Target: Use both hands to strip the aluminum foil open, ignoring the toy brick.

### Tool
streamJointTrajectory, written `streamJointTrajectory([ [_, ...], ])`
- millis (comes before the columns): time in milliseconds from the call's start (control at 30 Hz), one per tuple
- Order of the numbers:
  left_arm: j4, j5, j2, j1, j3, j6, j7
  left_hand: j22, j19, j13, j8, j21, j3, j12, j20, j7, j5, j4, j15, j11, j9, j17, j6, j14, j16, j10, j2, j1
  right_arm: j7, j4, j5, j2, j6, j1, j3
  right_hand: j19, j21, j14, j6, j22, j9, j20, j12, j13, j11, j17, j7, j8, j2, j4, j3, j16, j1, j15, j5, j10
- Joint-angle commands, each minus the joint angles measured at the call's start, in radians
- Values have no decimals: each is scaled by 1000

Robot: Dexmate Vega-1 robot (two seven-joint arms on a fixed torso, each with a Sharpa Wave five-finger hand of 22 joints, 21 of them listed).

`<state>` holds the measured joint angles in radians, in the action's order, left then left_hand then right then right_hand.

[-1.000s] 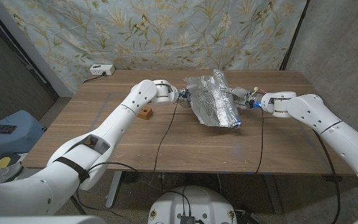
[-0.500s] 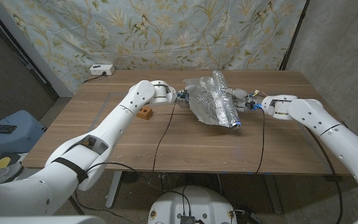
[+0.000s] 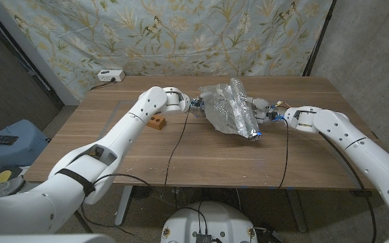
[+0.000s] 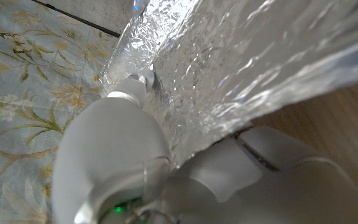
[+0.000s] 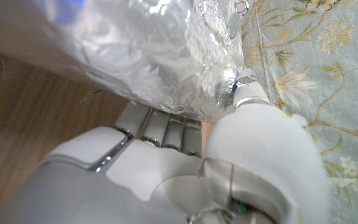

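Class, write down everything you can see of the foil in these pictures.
The foil is a crinkled, shiny silver sheet, partly unrolled from a roll whose end points toward the table's front. It sits in the far middle of the wooden table, bunched and partly raised. The left hand grips its one edge and the right hand the opposite one. The brick lies apart from it.

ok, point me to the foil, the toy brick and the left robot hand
aluminum foil point(image 3: 231, 108), head view, middle of the crinkled sheet.
toy brick point(image 3: 157, 122), head view, its top face.
left robot hand point(image 3: 196, 104), head view, at the foil's left edge; also left wrist view point(image 4: 166, 168), back of the hand against the foil.
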<state>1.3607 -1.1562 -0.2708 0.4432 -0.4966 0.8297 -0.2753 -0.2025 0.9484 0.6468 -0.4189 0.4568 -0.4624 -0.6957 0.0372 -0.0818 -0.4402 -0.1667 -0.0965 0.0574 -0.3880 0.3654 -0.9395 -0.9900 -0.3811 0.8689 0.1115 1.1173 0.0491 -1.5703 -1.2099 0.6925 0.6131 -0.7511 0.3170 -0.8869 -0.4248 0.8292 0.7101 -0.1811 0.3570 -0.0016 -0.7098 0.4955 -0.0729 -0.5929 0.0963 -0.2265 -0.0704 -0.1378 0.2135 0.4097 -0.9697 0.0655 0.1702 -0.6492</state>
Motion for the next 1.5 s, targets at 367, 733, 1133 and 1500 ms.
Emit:
streamJointTrajectory([
  [367,-32,24,-4,-21,-3,15,60,-5,1,14,-14,12,-6,-5,-7,-2,1,2,-5,15,-11,11,-7,-10,-3,30,0,11,59,72,-86,-36,-5,-20,-22,14,6,-8,-21,-2,-1,14,13,-5,-11,0,2,8,5,-3,-7,-10,13,-4,5,15],
  [733,-25,35,-9,-20,-5,14,78,-5,3,24,-20,19,-7,-7,-9,-1,3,0,-7,15,-20,20,-6,-14,-6,32,-1,14,103,93,-104,-43,-21,-35,-34,29,15,-29,-57,-1,-7,31,31,-11,-27,6,10,24,18,3,-22,-28,34,-15,4,48],
  [1133,39,37,-30,1,1,12,68,-5,-3,37,-22,24,-10,-8,-11,-1,3,1,-9,14,-22,28,-6,-13,-4,34,-1,15,159,107,-97,-44,-47,-40,-36,53,29,-52,-77,-1,-12,49,44,-15,-35,9,8,29,24,2,-29,-41,41,-24,6,70],
  [1500,87,19,-43,25,10,11,40,-5,-6,46,-24,29,-12,-9,-12,-1,4,1,-11,14,-22,33,-9,-15,-4,35,-2,15,187,112,-98,-40,-55,-48,-43,69,39,-75,-103,0,-16,63,64,-23,-44,13,14,34,27,7,-38,-55,55,-33,8,100],
])
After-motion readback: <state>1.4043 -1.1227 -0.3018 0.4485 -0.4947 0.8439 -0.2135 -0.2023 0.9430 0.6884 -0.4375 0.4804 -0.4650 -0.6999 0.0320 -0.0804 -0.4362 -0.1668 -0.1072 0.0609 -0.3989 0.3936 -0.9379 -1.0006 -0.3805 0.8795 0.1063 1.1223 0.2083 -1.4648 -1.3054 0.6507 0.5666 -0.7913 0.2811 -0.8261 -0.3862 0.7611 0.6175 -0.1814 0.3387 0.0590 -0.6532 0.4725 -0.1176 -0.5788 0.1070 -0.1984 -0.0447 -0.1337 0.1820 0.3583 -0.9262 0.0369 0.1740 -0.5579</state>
